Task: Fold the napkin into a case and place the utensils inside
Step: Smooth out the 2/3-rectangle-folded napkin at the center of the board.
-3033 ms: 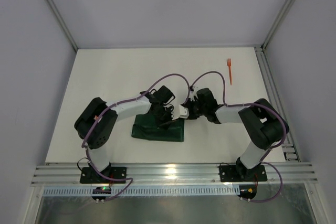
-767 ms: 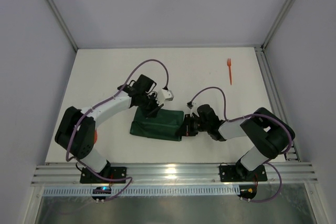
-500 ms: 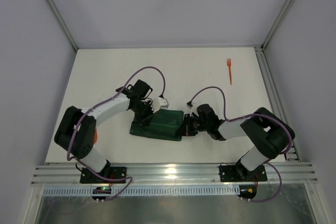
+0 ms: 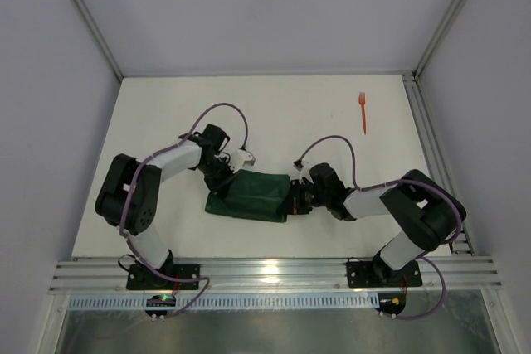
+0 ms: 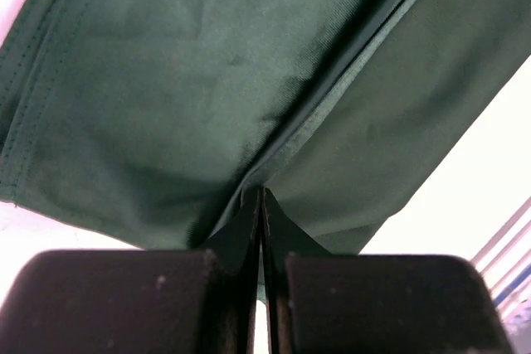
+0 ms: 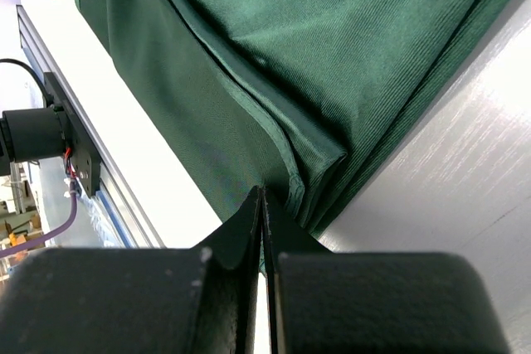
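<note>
The dark green napkin (image 4: pixel 253 195) lies folded into a narrow rectangle at the middle of the table. My left gripper (image 4: pixel 226 181) is shut on its upper left edge; in the left wrist view the cloth (image 5: pixel 249 80) rises into the pinched jaws of the gripper (image 5: pixel 260 196). My right gripper (image 4: pixel 292 198) is shut on the napkin's right end, where a layer of the cloth (image 6: pixel 274 64) runs between the closed jaws of the gripper (image 6: pixel 262 195). An orange fork (image 4: pixel 362 112) lies far off at the back right. A second orange utensil lies at the left, largely hidden by my left arm.
A metal rail (image 4: pixel 431 155) runs along the table's right side and another (image 4: pixel 265 273) along the near edge. White enclosure walls stand at the back and sides.
My left arm has swung left to the napkin's upper left edge and its gripper is shut on the cloth. The right gripper keeps its hold on the right end.
</note>
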Available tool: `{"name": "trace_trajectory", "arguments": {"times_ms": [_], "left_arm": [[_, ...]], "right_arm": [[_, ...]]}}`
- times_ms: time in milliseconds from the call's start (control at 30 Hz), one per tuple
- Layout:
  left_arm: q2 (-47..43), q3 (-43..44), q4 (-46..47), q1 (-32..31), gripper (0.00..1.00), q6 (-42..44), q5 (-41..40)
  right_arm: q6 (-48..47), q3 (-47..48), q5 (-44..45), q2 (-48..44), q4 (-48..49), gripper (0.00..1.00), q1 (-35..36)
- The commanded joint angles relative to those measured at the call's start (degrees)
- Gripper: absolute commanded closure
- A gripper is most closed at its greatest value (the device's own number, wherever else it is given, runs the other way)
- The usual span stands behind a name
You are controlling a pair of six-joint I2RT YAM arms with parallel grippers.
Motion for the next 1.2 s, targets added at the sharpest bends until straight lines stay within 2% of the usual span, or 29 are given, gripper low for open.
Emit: {"name": "trace_trajectory", "arguments": {"times_ms": [0,267,400,500,733,1000,1167], "left_arm": [[2.1,0.4,2.4,1.0,1.00,-0.3,-1.1],[0.1,0.3,0.4,1.2,0.97,-0.6,2.8],[-3.2,2.8,-2.7,3.3,0.83,-2.0,6.6],[-6.3,3.7,-4.0,4.4,0.80,-2.8,8.0],[-7.9,0.5,-7.5,4.4,0.80,-2.3,11.1],[-4.1,-4.8,-2.9,3.2,0.80,-2.1,5.2],[-1.7,-5.4,-0.9,3.0,0.80,-2.6,4.5]], "right_arm": [[-3.3,0.3,4.5,0.9,-6.1,0.96,0.1],[-3.7,0.8,4.4,1.5,-6.5,0.96,0.1],[-4.2,1.6,4.6,1.2,-7.4,0.96,0.1],[-5.4,3.0,5.0,0.6,-9.4,0.96,0.0],[-6.9,5.8,6.0,-1.5,-13.4,0.96,0.0],[-7.3,8.2,6.8,-2.5,-15.4,0.96,1.3],[-9.4,11.3,8.8,-4.1,-18.4,0.96,3.9]]}}
